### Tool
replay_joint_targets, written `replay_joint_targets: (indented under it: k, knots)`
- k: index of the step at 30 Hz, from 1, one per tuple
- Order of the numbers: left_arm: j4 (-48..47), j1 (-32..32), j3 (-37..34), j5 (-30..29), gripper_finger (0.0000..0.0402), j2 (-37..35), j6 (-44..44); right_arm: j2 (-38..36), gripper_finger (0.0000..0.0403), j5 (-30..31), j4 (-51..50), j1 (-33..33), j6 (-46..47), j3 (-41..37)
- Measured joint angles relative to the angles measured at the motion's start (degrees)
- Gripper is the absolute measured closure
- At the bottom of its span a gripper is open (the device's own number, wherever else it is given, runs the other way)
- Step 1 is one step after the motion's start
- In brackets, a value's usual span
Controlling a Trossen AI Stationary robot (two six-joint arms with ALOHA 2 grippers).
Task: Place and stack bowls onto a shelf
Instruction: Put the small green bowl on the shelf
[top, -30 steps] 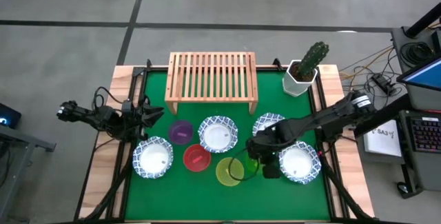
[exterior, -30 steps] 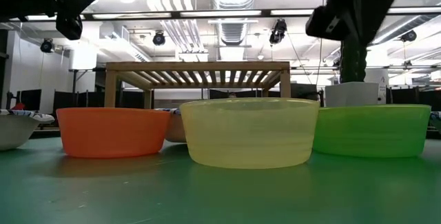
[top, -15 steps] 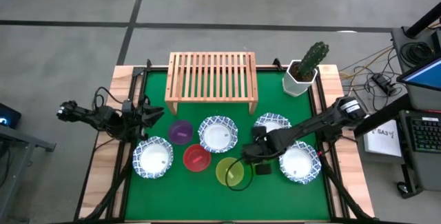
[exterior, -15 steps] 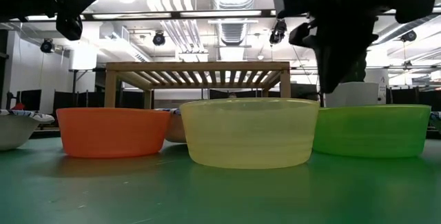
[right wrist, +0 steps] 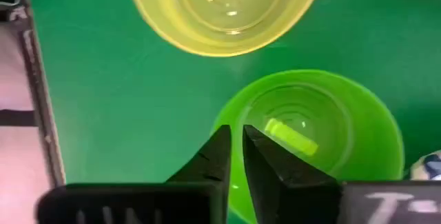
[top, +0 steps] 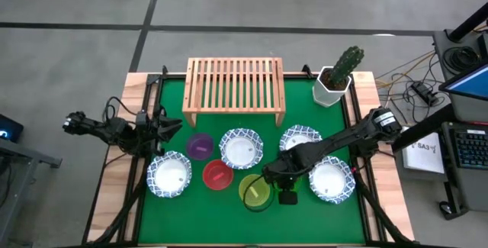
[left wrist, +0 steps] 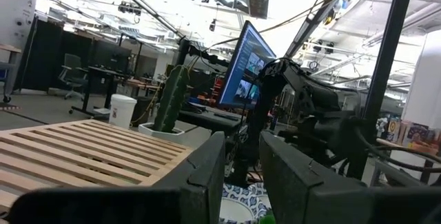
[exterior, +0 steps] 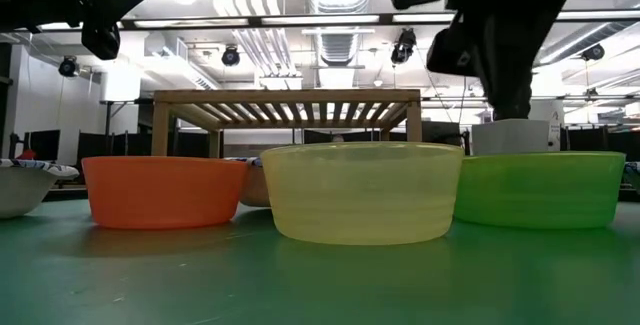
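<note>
My right gripper hangs above the near rim of the green bowl, fingers almost together and touching nothing; the low view shows it well above the bowls. The yellow bowl stands beside the green one. The red bowl, the purple bowl and several white blue-rimmed bowls rest on the green mat. The wooden shelf stands bare at the far edge. My left gripper waits at the table's left edge, fingers slightly apart.
A white pot with a cactus stands at the far right corner beside the shelf. White bowls sit at the near left and near right, another under my right arm. Green mat lies bare along the near edge.
My right gripper has gone toward the table's left edge and a little toward the near edge, lower than a second ago, and now covers the green bowl in the high view. The bowls have not moved.
</note>
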Motion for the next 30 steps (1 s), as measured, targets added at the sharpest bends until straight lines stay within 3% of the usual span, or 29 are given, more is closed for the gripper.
replay_joint_targets:
  k: [8,11,20,30]
  knots:
    - [0.0,0.0,0.0,0.0,0.0326,0.1,0.0,0.0,0.0256,2.6,0.3,1.2,6.8,0.0]
    - [0.0,0.0,0.0,0.0,0.0326,0.1,0.0,0.0,0.0233,2.7,1.0,1.8,9.3,-0.1]
    - [-0.1,0.0,0.0,-0.1,0.0326,0.1,0.0,1.3,0.0238,7.2,5.5,4.1,14.2,-1.1]
    - [-0.3,0.0,0.0,-0.1,0.0326,0.3,0.0,8.2,0.0261,8.2,4.7,4.6,16.8,-1.1]
